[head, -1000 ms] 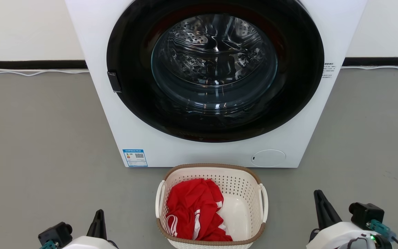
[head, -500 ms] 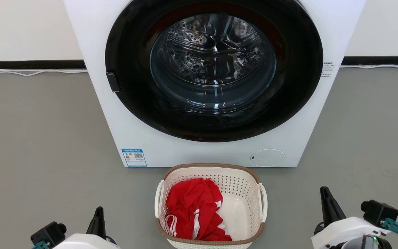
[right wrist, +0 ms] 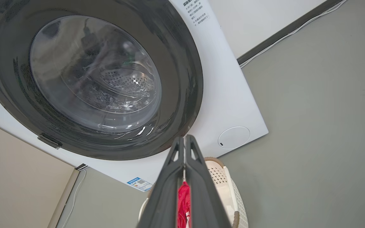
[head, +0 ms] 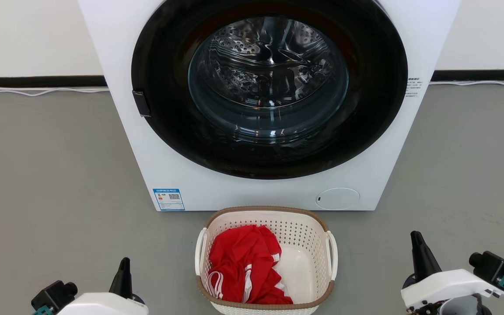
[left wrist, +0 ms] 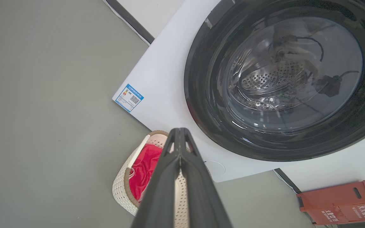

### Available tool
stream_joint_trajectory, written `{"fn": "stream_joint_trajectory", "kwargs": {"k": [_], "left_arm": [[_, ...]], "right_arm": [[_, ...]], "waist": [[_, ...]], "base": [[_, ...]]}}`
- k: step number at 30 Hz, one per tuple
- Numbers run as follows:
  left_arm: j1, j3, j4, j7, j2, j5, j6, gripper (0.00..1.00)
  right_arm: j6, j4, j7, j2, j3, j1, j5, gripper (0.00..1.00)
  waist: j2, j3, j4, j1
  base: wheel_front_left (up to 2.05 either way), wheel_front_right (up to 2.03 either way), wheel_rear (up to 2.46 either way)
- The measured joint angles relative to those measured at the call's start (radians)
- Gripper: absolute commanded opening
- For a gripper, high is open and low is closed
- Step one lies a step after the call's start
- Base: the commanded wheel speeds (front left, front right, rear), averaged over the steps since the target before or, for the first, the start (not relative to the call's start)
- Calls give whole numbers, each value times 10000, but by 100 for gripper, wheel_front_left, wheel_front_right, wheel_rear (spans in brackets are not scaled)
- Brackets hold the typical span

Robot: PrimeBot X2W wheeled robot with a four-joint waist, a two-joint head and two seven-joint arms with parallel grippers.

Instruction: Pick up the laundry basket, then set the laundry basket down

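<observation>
Laundry basket (head: 264, 210) sits between left fingers (head: 124, 275) and right fingers (head: 420, 258) (both pressed together, empty).

laundry basket (head: 304, 232) front cropped, sticker (head: 168, 199) text unreadable

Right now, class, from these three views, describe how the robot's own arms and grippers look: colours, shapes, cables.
Both the left gripper and right gripper have long, dark grey jaws tapering to points, with triangular cut-outs near the tips. Each wrist is a glossy white shell carrying a black camera block with a teal plug.
</observation>
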Motion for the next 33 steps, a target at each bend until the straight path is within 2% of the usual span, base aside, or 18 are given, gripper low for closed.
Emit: {"fn": "stream_joint_trajectory", "kwargs": {"k": [33], "left_arm": [[-17, 211, -692, 924, -15, -3269, -351, 0]], "right_arm": [[-2, -828, 955, 0, -299, 36, 4180, 0]], "waist": [[0, 46, -87, 0]], "base": [[0, 0, 0]]}}
